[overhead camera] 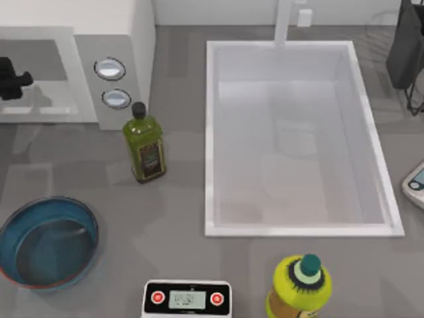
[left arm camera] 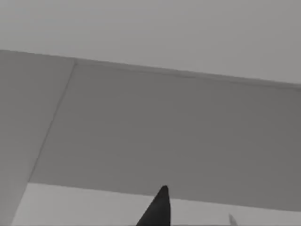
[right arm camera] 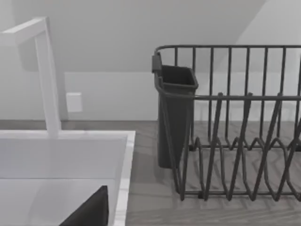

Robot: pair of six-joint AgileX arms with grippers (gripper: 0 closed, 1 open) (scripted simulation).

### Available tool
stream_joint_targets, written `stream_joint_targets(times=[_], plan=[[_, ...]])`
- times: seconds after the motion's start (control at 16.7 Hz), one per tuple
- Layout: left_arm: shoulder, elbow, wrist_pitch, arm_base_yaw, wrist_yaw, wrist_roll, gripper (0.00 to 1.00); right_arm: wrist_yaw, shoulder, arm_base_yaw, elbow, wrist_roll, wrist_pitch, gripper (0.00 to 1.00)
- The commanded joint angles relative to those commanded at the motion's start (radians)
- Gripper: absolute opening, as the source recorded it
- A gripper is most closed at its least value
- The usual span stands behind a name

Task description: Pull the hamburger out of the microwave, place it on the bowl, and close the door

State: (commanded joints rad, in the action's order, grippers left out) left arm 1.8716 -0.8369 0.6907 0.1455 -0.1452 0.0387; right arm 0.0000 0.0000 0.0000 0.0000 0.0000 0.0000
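The left pincer (overhead camera: 13,79) reached inside the microwave (overhead camera: 112,40), its spread impossible to tell, toward a hamburger not yet visible, likely light and soft, best gripped gently across its sides

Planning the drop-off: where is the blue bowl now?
Top view: the bowl sits at the table's front left, left of the digital scale, below the microwave.

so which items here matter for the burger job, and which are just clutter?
Job:
- microwave
- bowl, lower left of the table
- left gripper, inside the microwave's opening

Clutter:
- sink
- olive oil bottle
- yellow bottle
- scale
- dish rack
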Motion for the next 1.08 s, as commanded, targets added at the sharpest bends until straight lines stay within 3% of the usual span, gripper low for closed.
stream_joint_targets(times=[0.48, 1.08], plan=[[0.003, -0.188, -0.592, -0.213, 0.313, 0.507, 0.00, 0.000, 0.000, 0.000, 0.000, 0.000, 0.000, 1.00], [0.065, -0.443, -1.561, -0.536, 0.695, 1.556, 0.00, 0.000, 0.000, 0.000, 0.000, 0.000, 0.000, 1.00]])
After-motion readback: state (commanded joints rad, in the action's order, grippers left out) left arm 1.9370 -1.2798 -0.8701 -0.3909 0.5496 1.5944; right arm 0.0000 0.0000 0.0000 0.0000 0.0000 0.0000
